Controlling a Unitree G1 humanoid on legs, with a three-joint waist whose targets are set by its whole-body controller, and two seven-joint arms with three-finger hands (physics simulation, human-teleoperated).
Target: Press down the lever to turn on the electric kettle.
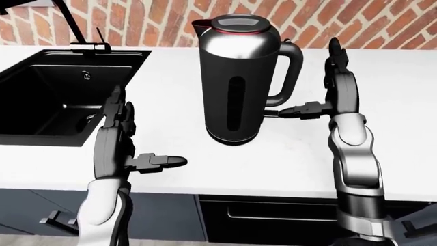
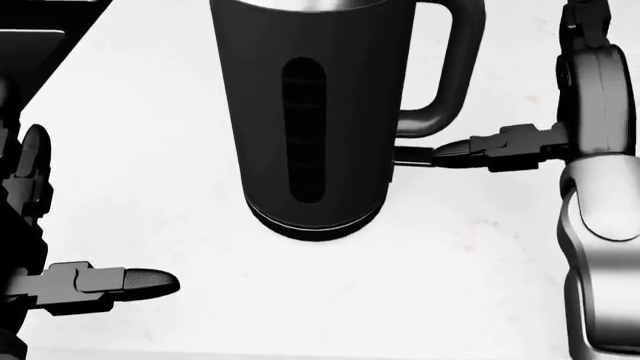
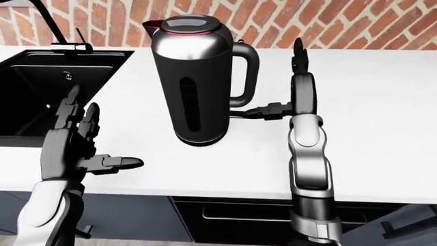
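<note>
One finger of the right hand (image 2: 545, 142) reaches out to the lever (image 2: 412, 155) at the foot of the electric kettle (image 1: 238, 77) — its tip appears to touch the tab, the other fingers spread, gripping nothing. The kettle stands upright on the white worktop (image 1: 403, 133), just right of the sink (image 1: 47, 97). The left hand (image 3: 71, 141) hovers wide open, well apart. Best now to get the fingertip on top of the tab and push straight down — no sideways shove, or the kettle may slide.

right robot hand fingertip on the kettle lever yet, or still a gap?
Touching. In the head view the right robot hand has one fingertip meeting the end of the lever at the kettle base, no white counter between them.
</note>
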